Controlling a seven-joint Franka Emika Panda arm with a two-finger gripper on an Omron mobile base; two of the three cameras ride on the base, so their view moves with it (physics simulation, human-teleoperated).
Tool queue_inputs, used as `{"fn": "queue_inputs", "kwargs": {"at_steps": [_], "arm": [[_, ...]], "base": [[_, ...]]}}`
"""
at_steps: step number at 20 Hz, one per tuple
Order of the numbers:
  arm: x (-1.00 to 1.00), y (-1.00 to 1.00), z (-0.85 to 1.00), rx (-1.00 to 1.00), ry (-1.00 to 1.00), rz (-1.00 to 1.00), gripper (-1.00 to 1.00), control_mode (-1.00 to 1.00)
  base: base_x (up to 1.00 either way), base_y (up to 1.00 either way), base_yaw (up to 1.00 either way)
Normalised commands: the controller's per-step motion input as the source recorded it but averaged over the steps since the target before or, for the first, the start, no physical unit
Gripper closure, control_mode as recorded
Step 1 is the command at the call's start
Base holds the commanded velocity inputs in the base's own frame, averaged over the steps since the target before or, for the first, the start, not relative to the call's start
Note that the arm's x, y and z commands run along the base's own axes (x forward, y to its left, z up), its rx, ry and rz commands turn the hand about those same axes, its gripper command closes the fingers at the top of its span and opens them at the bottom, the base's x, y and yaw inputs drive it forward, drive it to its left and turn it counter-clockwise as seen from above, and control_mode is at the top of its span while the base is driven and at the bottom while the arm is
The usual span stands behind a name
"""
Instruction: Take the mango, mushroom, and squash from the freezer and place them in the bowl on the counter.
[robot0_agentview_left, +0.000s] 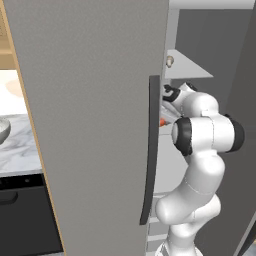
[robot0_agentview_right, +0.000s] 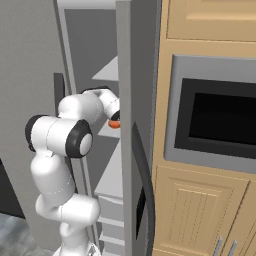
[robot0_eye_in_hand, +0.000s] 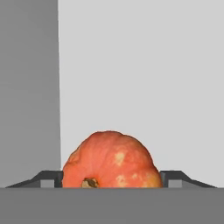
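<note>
gripper (robot0_eye_in_hand: 112, 181): clamped on squash | squash (robot0_eye_in_hand: 112, 159): rounded, orange-red, pale-speckled skin | freezer (robot0_agentview_left: 100, 125): plain matte grey, pale shelves

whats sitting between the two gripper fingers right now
An orange-red fruit with pale yellow patches, likely the squash, fills the gap between the gripper fingers in the hand view, which flank it on both sides.

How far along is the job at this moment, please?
Done: nothing visible in the bowl yet. In hand: the tool sits closed around an orange fruit inside the freezer. Left: carrying it to the bowl; the mushroom waits on an upper shelf.
</note>
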Motion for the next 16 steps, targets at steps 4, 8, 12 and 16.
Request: {"fn": "queue_inputs", "kwargs": {"at_steps": [4, 8, 12, 16], "arm": [[-0.24, -0.05, 0.0, 0.0, -0.04, 0.0, 1.0, -1.0], [-0.38, 0.0, 0.0, -0.06, -0.08, -0.01, 1.0, -1.0], [-0.37, 0.0, 0.13, -0.04, -0.09, -0.01, 1.0, -1.0], [-0.34, 0.0, 0.32, -0.17, -0.06, 0.0, 1.0, -1.0]], "base": [[0.0, 0.0, 0.0], [0.0, 0.0, 0.0], [0.0, 0.0, 0.0], [0.0, 0.0, 0.0]]}}
